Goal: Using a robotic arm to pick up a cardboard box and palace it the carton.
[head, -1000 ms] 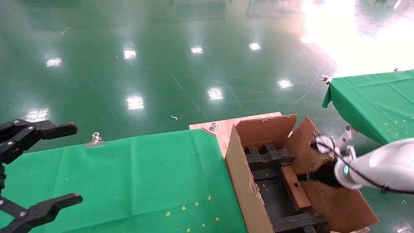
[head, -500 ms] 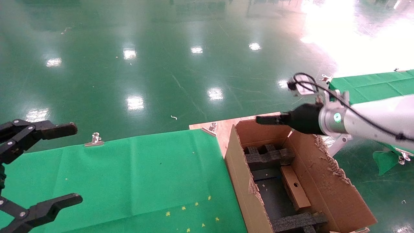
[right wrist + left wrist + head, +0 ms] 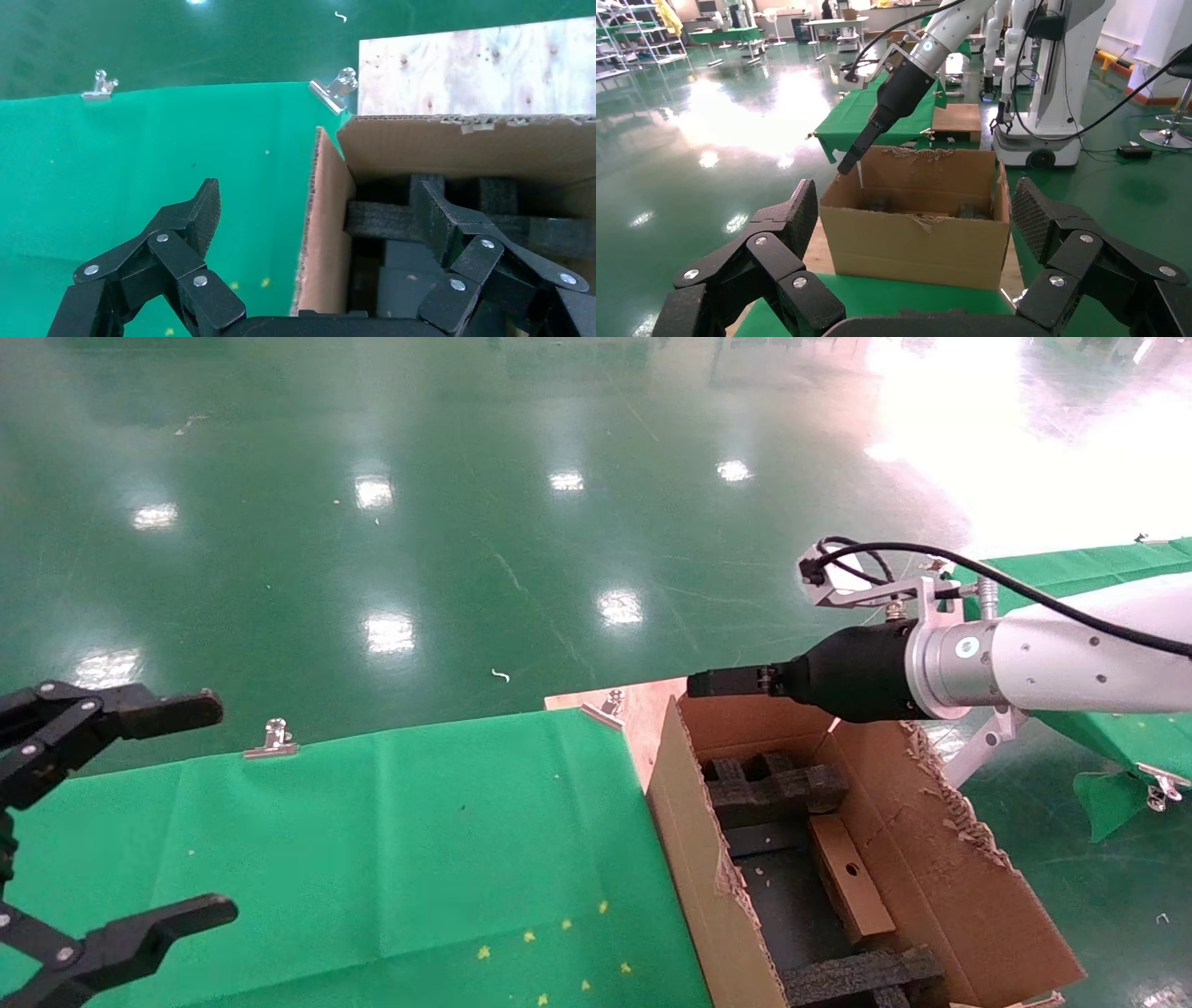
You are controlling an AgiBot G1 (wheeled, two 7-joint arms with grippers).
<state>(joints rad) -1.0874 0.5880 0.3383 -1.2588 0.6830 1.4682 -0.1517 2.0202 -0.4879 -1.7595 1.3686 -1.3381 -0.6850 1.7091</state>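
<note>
Head view: the cardboard box [image 3: 849, 877] is seen lying inside the carton [image 3: 694, 859], between two black foam inserts [image 3: 775, 791], its narrow face with the round hole turned upward. The carton is stood at the right end of the desk [image 3: 372, 840], which is covered by a green cloth held with metal clips [image 3: 274, 739]. The robotic arm [image 3: 1052, 663] is stretched from the right, sloping down to the carton's far rim, and its right tool [image 3: 710, 684] is held empty over the far left corner. In the right wrist view its fingers [image 3: 198, 213] are seen spread apart, nothing between them. The left tool [image 3: 163, 812] is parked at the desk's left edge, its fingers likewise spread wide and empty.
</note>
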